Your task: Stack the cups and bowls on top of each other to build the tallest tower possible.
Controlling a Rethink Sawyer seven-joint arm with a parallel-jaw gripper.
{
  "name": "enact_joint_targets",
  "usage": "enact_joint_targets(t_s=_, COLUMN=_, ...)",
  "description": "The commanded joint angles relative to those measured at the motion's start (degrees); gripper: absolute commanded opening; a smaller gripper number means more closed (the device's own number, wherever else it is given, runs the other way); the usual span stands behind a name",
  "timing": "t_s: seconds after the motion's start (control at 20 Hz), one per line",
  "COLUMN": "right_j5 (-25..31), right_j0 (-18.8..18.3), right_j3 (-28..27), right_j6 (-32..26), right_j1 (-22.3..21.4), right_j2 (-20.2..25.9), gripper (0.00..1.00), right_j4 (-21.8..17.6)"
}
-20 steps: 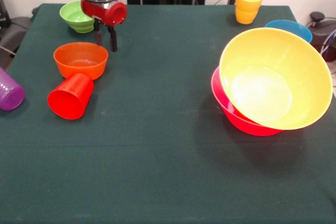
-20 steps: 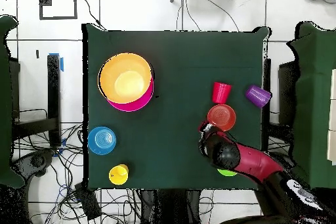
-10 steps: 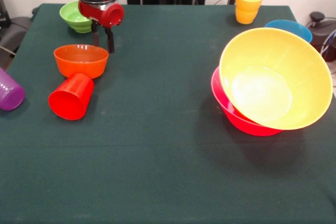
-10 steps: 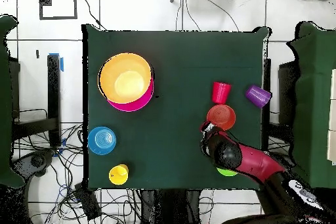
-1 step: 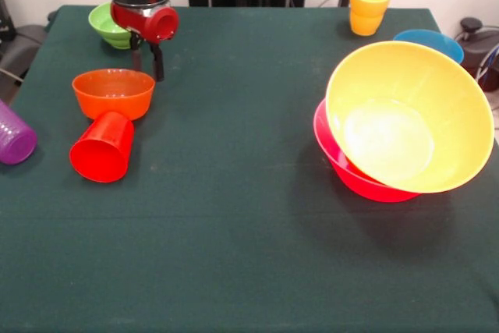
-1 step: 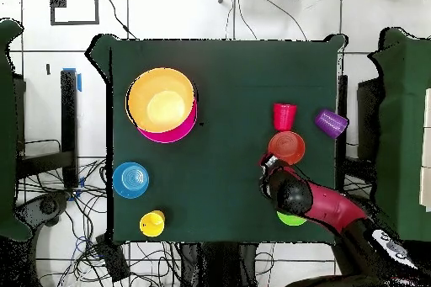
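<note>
Hanging in the upper left of the front view, the claw (image 5: 146, 58) has its two dark fingers set narrowly apart with nothing between them, their tips just above the far rim of the small orange bowl (image 5: 114, 92); whether they touch that rim cannot be told. Its red and black arm (image 6: 324, 208) reaches in from the lower right of the overhead view. Over the green table (image 5: 234, 216), the biggest piece is the large yellow-orange bowl (image 5: 408, 116), at the right of the front view, tilted toward the camera and resting inside the large pink bowl (image 5: 351, 173), which shows beneath its lower left edge; these two make up the tower so far. Behind them at the right edge sits the small blue bowl (image 5: 430, 41), upright and apart from the pair. In the upper left corner, the small green bowl (image 5: 109, 25) is partly hidden behind the claw's wrist. A red cup (image 5: 101, 147) lies on its side at the left, mouth toward the camera, its base touching the small orange bowl. A purple cup (image 5: 15, 136) lies on its side at the left edge. A yellow cup (image 5: 369, 7) stands upright at the top right.
</note>
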Motion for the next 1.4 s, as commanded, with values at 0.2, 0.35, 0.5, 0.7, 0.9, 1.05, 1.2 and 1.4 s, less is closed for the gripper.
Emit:
enact_joint_targets(t_s=0.2, right_j5=9.38, right_j0=-1.03, right_j3=-2.02, right_j6=-2.14, right_j1=-3.57, right_j2=7.32, gripper=1.0, right_j4=-0.62)
enact_joint_targets(t_s=0.35, right_j5=12.0, right_j0=-2.16, right_j3=-1.92, right_j6=-3.35, right_j1=-5.1, right_j2=8.18, gripper=1.0, right_j4=-0.4)
enact_joint_targets(t_s=0.5, right_j5=14.81, right_j0=-3.43, right_j3=-0.98, right_j6=-4.13, right_j1=-7.21, right_j2=9.42, gripper=1.0, right_j4=0.06)
enact_joint_targets(t_s=0.7, right_j5=16.56, right_j0=-4.26, right_j3=-0.92, right_j6=-4.2, right_j1=-8.16, right_j2=10.5, gripper=1.0, right_j4=-0.13)
enact_joint_targets(t_s=0.9, right_j5=16.36, right_j0=-4.53, right_j3=-2.95, right_j6=-4.31, right_j1=-6.43, right_j2=11.25, gripper=1.0, right_j4=-1.12)
enact_joint_targets(t_s=1.05, right_j5=16.29, right_j0=-3.9, right_j3=-5.7, right_j6=-4.4, right_j1=-4.28, right_j2=11.73, gripper=1.0, right_j4=-1.5)
enact_joint_targets(t_s=1.2, right_j5=17.59, right_j0=-3.02, right_j3=-8.47, right_j6=-4.8, right_j1=-2.89, right_j2=12.32, gripper=1.0, right_j4=-1.21)
enact_joint_targets(t_s=1.4, right_j5=19.14, right_j0=-3.22, right_j3=-12.42, right_j6=-6.84, right_j1=-0.19, right_j2=13.92, gripper=1.0, right_j4=-1.57)
